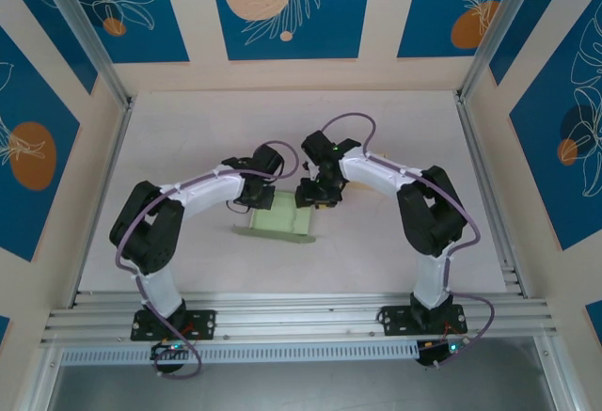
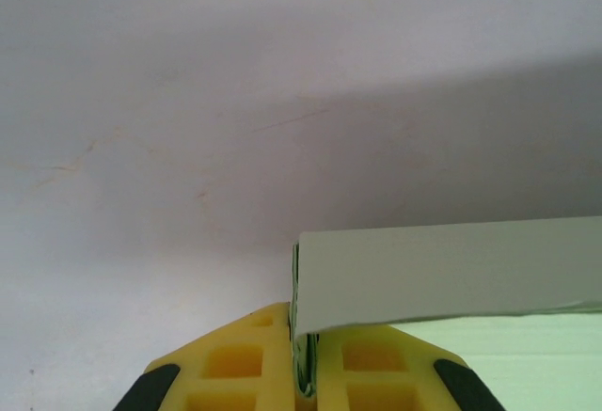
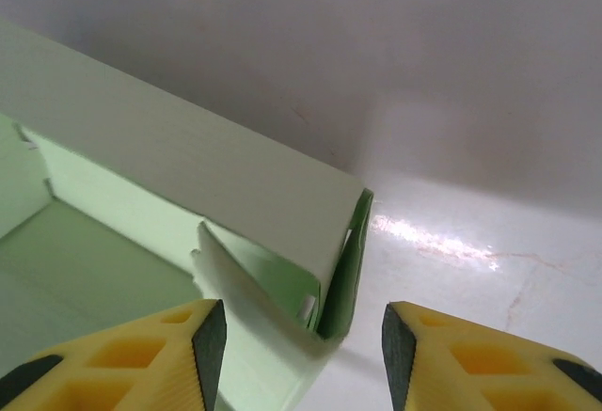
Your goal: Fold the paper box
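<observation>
The pale green paper box (image 1: 278,220) lies half-formed in the middle of the table, between the two arms. My left gripper (image 1: 256,195) is at its back left corner, and in the left wrist view its yellow fingers (image 2: 235,364) are shut on the folded side wall of the box (image 2: 442,275). My right gripper (image 1: 312,195) is at the box's right end. In the right wrist view it (image 3: 303,340) stands open, its pads either side of the box's folded corner wall (image 3: 343,270) without touching it. The box's green inner floor (image 3: 85,270) shows at the left.
The white table (image 1: 395,129) has free room behind and beside the box. Aluminium posts and patterned blue walls (image 1: 282,7) enclose the back and sides. A metal rail (image 1: 301,322) runs along the near edge at the arm bases.
</observation>
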Robot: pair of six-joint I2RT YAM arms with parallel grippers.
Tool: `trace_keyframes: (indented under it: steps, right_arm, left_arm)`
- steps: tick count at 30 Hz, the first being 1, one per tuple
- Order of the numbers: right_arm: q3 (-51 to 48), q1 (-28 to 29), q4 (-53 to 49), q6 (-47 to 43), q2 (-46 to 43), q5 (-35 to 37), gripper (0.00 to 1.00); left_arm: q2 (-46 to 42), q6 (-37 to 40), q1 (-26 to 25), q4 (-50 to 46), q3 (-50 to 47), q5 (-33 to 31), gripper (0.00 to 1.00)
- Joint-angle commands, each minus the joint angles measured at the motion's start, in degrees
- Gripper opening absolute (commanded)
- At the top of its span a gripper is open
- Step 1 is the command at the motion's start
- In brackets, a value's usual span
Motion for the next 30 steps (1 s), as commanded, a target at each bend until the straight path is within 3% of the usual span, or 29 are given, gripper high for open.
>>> trace_keyframes:
  steps: [1,9,13,16,20,21,24,30]
  right_arm:
    - [1.27,2.37,-2.04,0.76,3.05,1.81,0.5]
    - [8.7,7.0,-13.75,0.88,10.88,16.32,0.31]
    - [12.52,8.71,-20.11,1.39,15.06,21.47,0.26]
    - [14.03,9.58,-23.41,2.09,16.61,24.86,0.17]
    - [15.23,10.05,-28.45,3.49,17.7,30.61,0.12]
    - [15.3,10.21,-29.38,3.66,17.99,31.64,0.06]
    - [15.33,11.04,-29.12,3.08,19.98,31.7,0.0]
    - [17.97,15.61,-28.8,3.43,25.07,30.75,0.0]
  left_arm:
    - [3.45,1.35,-0.31,-4.26,-0.11,-3.26,0.01]
    - [7.05,1.83,-0.2,-6.0,2.49,-5.63,0.0]
    - [8.29,1.3,0.03,-4.61,2.51,-5.34,0.0]
    - [8.62,0.65,0.68,-3.7,2.21,-5.06,0.0]
    - [8.05,-0.34,2.5,-1.03,0.05,-3.84,0.0]
    - [7.75,-0.82,2.8,-0.08,-0.71,-3.62,0.0]
    - [6.59,-2.55,3.29,4.3,-3.3,-0.9,0.12]
    - [3.56,-7.65,3.39,14.84,-9.18,6.45,0.13]
